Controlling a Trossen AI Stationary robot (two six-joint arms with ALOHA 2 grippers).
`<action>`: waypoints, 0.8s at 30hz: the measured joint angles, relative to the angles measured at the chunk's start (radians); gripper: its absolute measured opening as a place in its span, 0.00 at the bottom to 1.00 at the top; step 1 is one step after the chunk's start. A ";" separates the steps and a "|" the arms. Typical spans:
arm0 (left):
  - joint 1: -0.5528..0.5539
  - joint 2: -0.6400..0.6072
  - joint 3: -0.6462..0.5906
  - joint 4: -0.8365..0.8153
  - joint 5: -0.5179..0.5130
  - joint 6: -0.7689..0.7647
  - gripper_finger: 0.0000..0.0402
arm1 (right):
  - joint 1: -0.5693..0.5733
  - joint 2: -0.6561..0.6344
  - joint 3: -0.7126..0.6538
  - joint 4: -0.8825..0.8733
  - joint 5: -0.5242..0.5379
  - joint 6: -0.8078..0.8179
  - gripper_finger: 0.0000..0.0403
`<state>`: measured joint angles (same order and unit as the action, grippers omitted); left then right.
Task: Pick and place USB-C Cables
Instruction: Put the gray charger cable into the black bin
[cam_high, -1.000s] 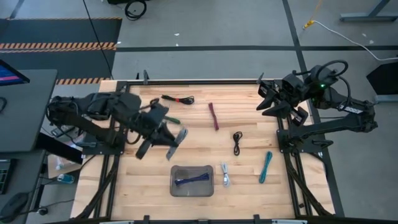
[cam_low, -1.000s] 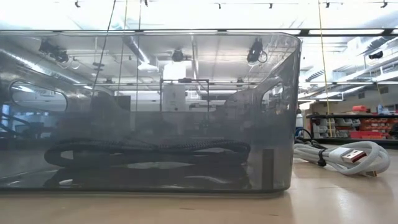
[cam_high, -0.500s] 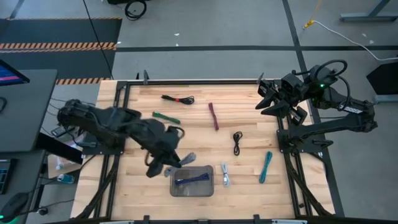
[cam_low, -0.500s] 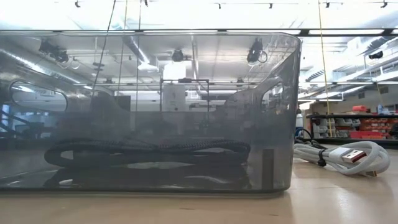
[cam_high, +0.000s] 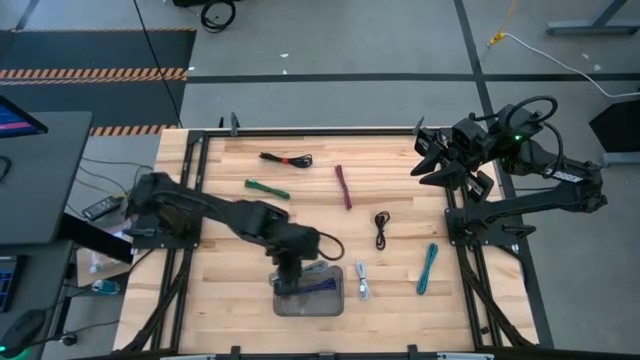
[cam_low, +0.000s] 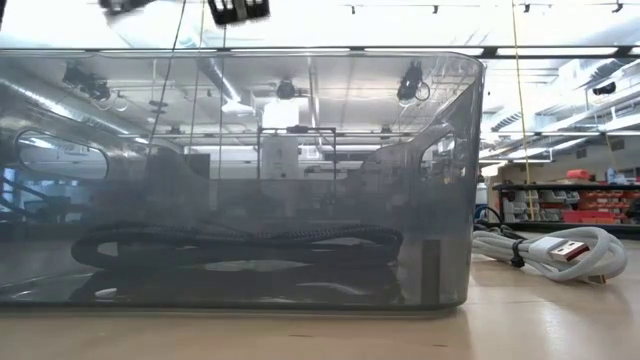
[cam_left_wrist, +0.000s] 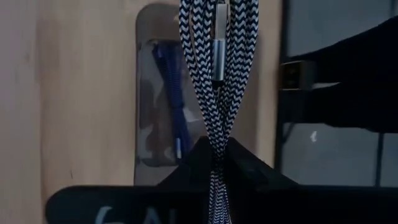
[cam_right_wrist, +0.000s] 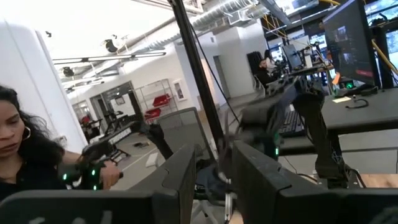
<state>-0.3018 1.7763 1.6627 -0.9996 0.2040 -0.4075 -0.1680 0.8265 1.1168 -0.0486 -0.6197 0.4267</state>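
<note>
My left gripper (cam_high: 289, 273) hangs over the translucent grey tray (cam_high: 281, 303) near the table's front edge, shut on a grey black-and-white braided cable (cam_left_wrist: 217, 68). A blue cable (cam_high: 312, 290) lies in the tray. On the wood lie the black-red (cam_high: 287, 159), green (cam_high: 267, 188), maroon (cam_high: 344, 187), black (cam_high: 381, 229), white (cam_high: 361, 280) and teal (cam_high: 428, 268) cables. My right gripper (cam_high: 428, 163) is raised at the far right, open with nothing in it. My left gripper pinches the looped bundle of the grey cable, several strands together (cam_left_wrist: 215, 134), between its two fingers. The fingers slant down from the table's left. The loops and a metal plug (cam_left_wrist: 216, 59) reach out past the fingertips, above the tray.
The low view looks through the tray's wall (cam_low: 450, 180), with the dark cable (cam_low: 240, 245) on its floor and the white cable (cam_low: 550, 250) beside it. The table's black frame rails run along the left and right edges.
My left gripper has gone down and toward the table's near edge and right, from the left middle of the table to above the tray. It has tipped from nearly level to steeply downward and stayed shut on the grey cable, which travelled with it.
</note>
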 joint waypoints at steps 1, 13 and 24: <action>0.002 0.023 0.000 0.002 0.001 0.000 0.06 | 0.000 0.000 0.000 0.000 0.000 0.000 0.28; -0.006 0.226 0.000 0.111 0.055 0.009 0.06 | 0.000 -0.001 0.000 -0.012 -0.002 0.000 0.28; -0.006 0.315 0.000 0.103 0.136 0.031 0.06 | 0.000 -0.003 0.000 -0.013 -0.010 0.000 0.28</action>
<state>-0.3080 2.0910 1.6623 -0.8968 0.3397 -0.3767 -0.1684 0.8235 1.1172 -0.0620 -0.6292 0.4268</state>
